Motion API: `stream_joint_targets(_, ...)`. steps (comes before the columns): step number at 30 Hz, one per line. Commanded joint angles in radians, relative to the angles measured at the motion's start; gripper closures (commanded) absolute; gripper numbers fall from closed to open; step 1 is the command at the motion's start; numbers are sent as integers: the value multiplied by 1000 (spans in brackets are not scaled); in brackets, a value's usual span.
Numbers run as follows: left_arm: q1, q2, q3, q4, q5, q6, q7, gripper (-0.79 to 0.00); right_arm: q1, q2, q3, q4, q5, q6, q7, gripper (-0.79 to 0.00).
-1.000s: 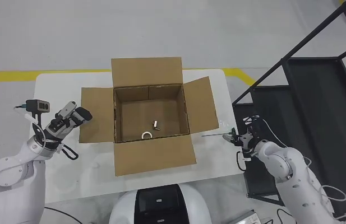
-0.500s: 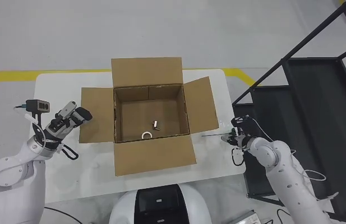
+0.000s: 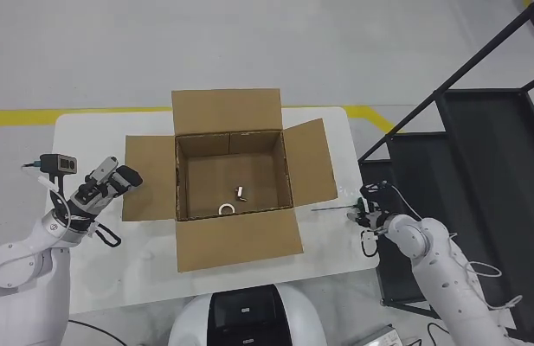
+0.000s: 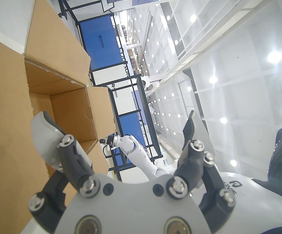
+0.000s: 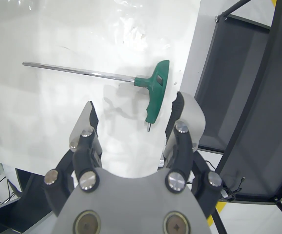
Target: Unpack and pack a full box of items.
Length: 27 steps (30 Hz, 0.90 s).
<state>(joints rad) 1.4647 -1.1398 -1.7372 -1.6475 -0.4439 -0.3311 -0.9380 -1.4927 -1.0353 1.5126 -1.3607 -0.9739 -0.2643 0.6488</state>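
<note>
- Centred on the white table (image 3: 93, 130), the cardboard box (image 3: 234, 177) stands with all four flaps folded out. A small white ring (image 3: 224, 208) and a small metal piece (image 3: 240, 192) lie close together on its floor.
- Beyond the box's right flap, near the table edge, a green T-handle hex key (image 5: 153, 87) lies flat, its shaft pointing toward the box.
- Right gripper (image 5: 134, 102): jaws spread wide and holding nothing, poised just beside the key's handle and apparently clear of it.
- Left gripper (image 4: 116, 116): jaws wide apart and empty, held off the box's left flap.
- Progress, as judged: packing looks nearly complete, with one tool still out of the box and two small pieces already inside. Only the hex key remains to be packed.
- Views compared: from above, the box floor and its two pieces are plain, whereas the left wrist view looks across the flap and meets the inner walls instead. The right wrist view separates key from fingers, which from above merge into one small cluster right of the box.
</note>
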Motion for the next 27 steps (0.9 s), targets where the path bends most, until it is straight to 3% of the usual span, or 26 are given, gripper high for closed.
stream_joint_targets(1,0,0,0,0,0,0,0,-785,8,0,-1,15,0,-1,0,-597)
stream_joint_targets(5,0,0,0,0,0,0,0,-785,33,-3,-16,58,10,-11,-3,-566)
stream_joint_targets(10,0,0,0,0,0,0,0,-785,63,-6,-35,102,22,-31,-16,-394)
stream_joint_targets(15,0,0,0,0,0,0,0,-785,89,-8,-48,138,24,-38,-24,-305)
stream_joint_targets(20,0,0,0,0,0,0,0,-785,96,-8,-50,151,22,-35,-29,0)
stream_joint_targets(27,0,0,0,0,0,0,0,-785,56,-2,-24,88,19,-20,-48,0)
